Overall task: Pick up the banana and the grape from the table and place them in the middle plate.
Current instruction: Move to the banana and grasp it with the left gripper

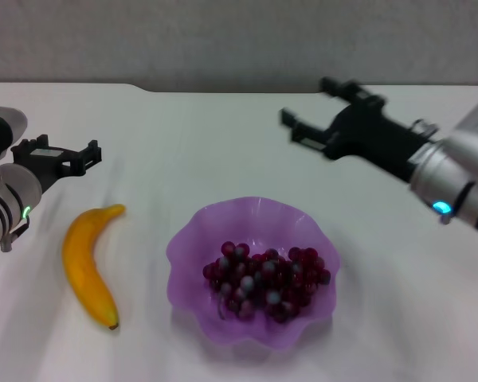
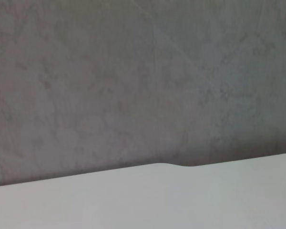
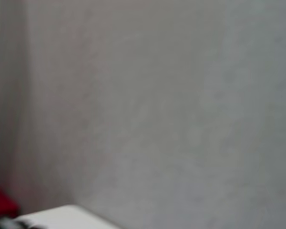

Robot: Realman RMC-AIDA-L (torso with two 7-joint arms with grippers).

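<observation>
- Already the grape (image 1: pixel 267 280) lies in the middle plate (image 1: pixel 193 239); my right pincer (image 1: pixel 317 109) hangs wide beyond it.
- My left pincer (image 1: pixel 80 157), empty and apparently open, could nudge the banana (image 1: pixel 88 267) rolling across the counter (image 1: pixel 183 143).

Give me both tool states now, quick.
Left tool: open, holding nothing, above the table beyond the banana.
Right tool: open, holding nothing, raised beyond the middle plate.

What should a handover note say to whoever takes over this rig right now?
Left gripper: open, empty, over the table just beyond the banana.
Right gripper: open, empty, raised beyond the middle plate on the right.
Done: the grape bunch lies in the middle plate.
Left: the banana lies on the table left of the plate; pick it up and place it in the plate.
</observation>
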